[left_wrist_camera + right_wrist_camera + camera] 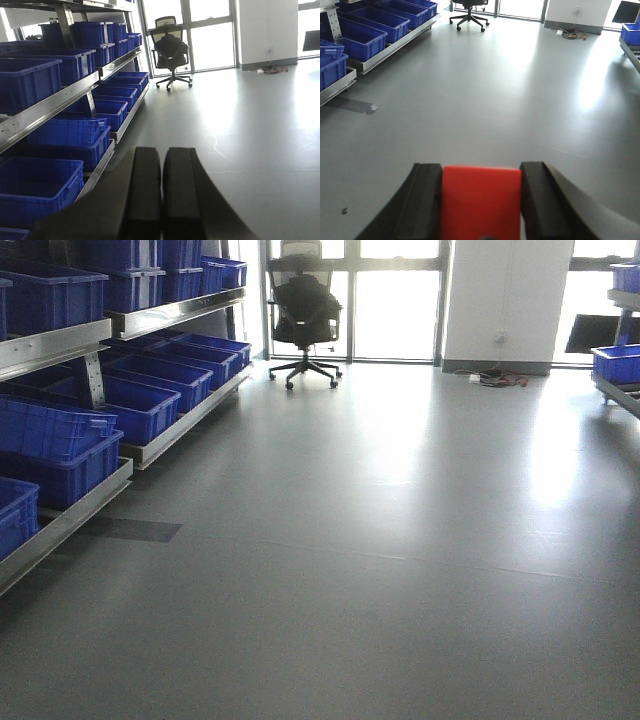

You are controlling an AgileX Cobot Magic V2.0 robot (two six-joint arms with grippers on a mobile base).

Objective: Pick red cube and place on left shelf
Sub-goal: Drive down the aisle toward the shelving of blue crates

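The red cube sits clamped between the two black fingers of my right gripper, held above the grey floor. My left gripper is shut with its black pads together and nothing between them; it points along the left shelf, a steel rack with blue bins. The same left shelf shows in the front view and at the left edge of the right wrist view. Neither gripper shows in the front view.
Blue bins fill both shelf levels on the left. A black office chair stands at the far windows. A second rack with a blue bin is at the far right. A cable lies by the white pillar.
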